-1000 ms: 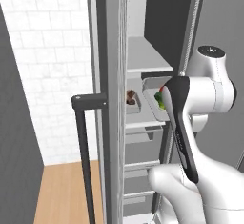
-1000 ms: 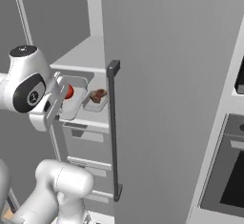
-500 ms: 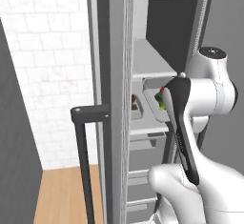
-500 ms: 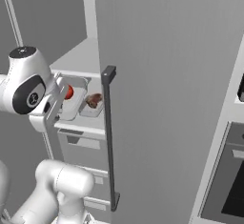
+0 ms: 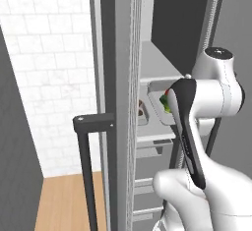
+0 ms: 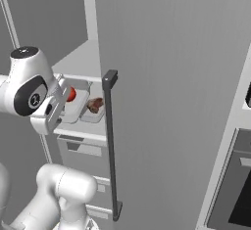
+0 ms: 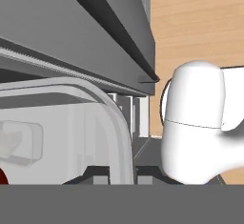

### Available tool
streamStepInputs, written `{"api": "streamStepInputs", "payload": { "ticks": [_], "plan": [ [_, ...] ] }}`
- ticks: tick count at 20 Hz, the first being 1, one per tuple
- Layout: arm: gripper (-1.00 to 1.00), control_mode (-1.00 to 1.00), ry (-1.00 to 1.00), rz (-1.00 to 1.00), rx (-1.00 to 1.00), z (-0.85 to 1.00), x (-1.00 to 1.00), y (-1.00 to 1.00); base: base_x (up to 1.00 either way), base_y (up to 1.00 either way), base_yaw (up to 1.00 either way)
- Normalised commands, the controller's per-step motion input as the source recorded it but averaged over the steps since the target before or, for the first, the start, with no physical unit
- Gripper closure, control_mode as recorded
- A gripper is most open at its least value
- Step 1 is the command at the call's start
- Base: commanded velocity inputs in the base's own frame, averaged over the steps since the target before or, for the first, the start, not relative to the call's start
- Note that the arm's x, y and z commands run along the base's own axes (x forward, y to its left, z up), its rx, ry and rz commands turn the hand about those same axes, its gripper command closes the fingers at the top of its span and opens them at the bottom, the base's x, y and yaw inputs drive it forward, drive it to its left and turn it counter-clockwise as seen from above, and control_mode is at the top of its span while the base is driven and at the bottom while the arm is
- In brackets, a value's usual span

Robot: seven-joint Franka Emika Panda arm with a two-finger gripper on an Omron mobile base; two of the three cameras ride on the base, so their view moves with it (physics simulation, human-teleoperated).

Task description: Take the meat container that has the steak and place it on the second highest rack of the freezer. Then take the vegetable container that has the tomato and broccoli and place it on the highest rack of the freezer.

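Freezer (image 6: 162, 77) stands w/ its door open; the black bar handle (image 6: 112, 146) runs down the door's edge in the right base view, and shows as a dark post in the left base view. Inside, a light-grey shelf (image 6: 83, 55) sits up top, drawers (image 6: 83, 150) below.

Two clear trays sit side by side on the shelf plate just above the drawers. Meat container (image 6: 93, 110) w/ the steak (image 6: 95, 105) is the one nearer the door; in the left base view just a sliver of the steak (image 5: 141, 111) peeks past the door edge. Can't tell for sure which rack number that plate is from these angles.

Veg container (image 6: 73, 106) sits just beside the meat tray, on the arm's side. Tomato (image 6: 71, 94) shows red inside it, partly hidden by the hand. From the left base view the tomato (image 5: 168, 93) and broccoli (image 5: 168, 107) show as a red and a green bit at the tray (image 5: 160, 108), right behind the dark forearm.

Gripper (image 6: 62, 91) is at the veg container's near rim, fingers together, clamped on the rim as far as the hand view shows: the tray's clear curved wall (image 7: 114, 123) rises straight up from between the finger tips. Tomato shows as a red speck at that view's lower left. Wood floor (image 5: 69, 200) shows left of the door.
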Motion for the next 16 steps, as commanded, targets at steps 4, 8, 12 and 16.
{"api": "streamStepInputs", "payload": {
  "ticks": [4,8,12,16],
  "plan": [
    [1.0,1.0,0.0,0.0,0.0,0.0,0.0,0.0,-0.03,0.29,0.0],
    [1.0,-1.0,-0.2,0.0,0.0,0.3,-0.51,0.29,0.0,0.0,0.0],
    [1.0,-1.0,-0.29,0.0,0.0,0.37,-0.26,0.21,0.0,0.0,0.0],
    [1.0,-1.0,-0.24,-0.05,0.0,0.47,0.15,0.1,0.0,0.0,0.0]
  ]
}}
